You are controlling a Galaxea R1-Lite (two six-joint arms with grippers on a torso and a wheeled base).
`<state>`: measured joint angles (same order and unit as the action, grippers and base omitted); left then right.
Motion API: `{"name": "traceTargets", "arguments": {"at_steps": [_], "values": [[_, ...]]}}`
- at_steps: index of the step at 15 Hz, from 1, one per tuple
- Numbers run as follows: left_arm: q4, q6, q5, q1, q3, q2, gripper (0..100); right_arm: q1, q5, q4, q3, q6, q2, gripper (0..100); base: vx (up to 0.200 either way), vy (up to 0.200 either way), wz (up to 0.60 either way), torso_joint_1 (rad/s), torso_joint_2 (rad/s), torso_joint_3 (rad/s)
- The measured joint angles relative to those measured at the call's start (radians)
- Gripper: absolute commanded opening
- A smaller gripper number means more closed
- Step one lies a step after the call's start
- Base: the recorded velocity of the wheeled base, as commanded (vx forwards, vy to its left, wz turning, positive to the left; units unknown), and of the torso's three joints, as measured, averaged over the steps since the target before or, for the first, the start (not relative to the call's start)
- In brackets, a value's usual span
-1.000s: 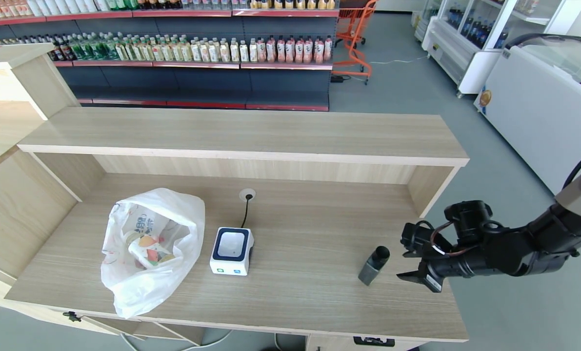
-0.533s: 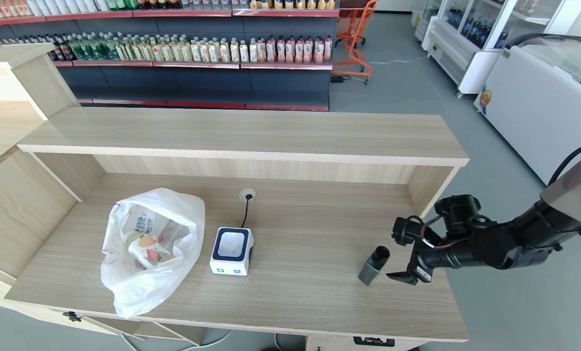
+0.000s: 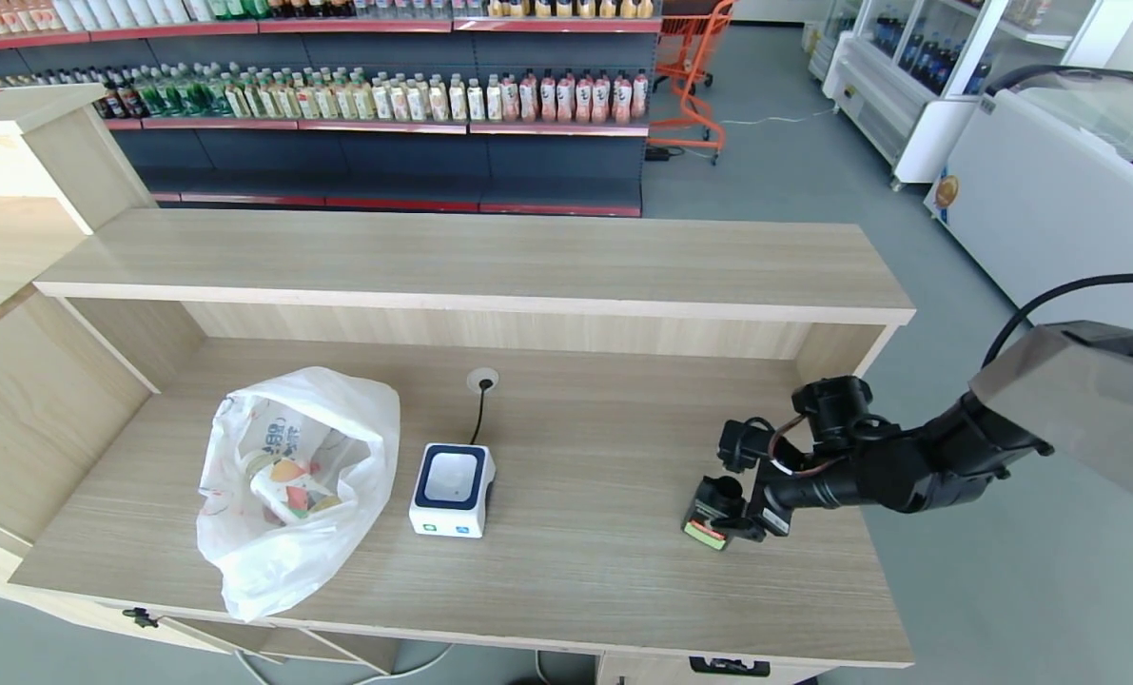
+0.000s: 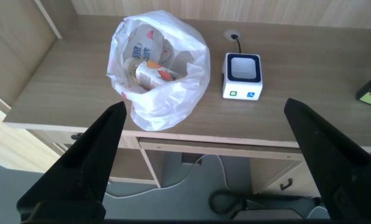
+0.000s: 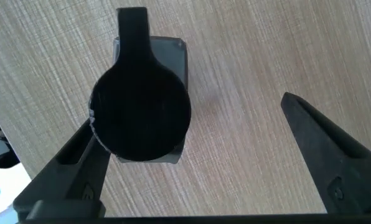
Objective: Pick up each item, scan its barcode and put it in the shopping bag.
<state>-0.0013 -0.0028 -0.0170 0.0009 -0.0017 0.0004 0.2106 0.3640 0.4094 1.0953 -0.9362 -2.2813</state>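
1. The bottle (image 5: 142, 115) has a grey body and a black round cap. It stands on the counter (image 3: 576, 542) in the lower right of the head frame. It is well apart from the scanner (image 3: 452, 490) and the shopping bag (image 3: 290, 476), which sit toward the lower left.
2. The right gripper (image 3: 718, 518) is at the bottle with its fingers spread wide. The bottle sits between them, hard by one finger with a clear gap to the other. I cannot tell whether it touches; it is not pinched yet.
3. The bottle's long axis is about upright, and the right wrist camera looks nearly down onto the cap. The closing move likely needs to grip across the body below the cap.
4. The right arm is far nearer. The left gripper (image 4: 204, 155), spread and holding nothing, hangs off the counter's near edge, facing the bag.
5. A label shows on the bottle. The bag's blue print is too small to read. The scanner's front has two small coloured squares. The bottle's red-and-green label is unreadable.
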Motion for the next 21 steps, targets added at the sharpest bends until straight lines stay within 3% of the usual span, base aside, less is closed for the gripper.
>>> {"name": "traceTargets", "arguments": {"at_steps": [7, 8, 16, 21], "values": [[0.0, 0.0, 0.0, 0.001, 0.0, 0.0, 100, 0.063, 0.016, 0.023, 0.025, 0.066, -0.047, 100, 0.0, 0.0, 0.0, 0.0, 0.0, 0.0], [0.0, 0.0, 0.0, 0.001, 0.0, 0.0, 100, 0.064, 0.017, 0.023, 0.025, 0.067, -0.051, 0, 0.0, 0.0, 0.0, 0.0, 0.0, 0.0], [0.0, 0.0, 0.0, 0.0, 0.0, 0.0, 100, 0.073, 0.016, 0.042, 0.027, 0.097, -0.053, 0, 0.0, 0.0, 0.0, 0.0, 0.0, 0.0], [0.0, 0.0, 0.0, 0.001, 0.0, 0.0, 100, 0.041, 0.004, 0.126, -0.124, 0.315, 0.14, 0, 0.0, 0.0, 0.0, 0.0, 0.0, 0.0]]}}
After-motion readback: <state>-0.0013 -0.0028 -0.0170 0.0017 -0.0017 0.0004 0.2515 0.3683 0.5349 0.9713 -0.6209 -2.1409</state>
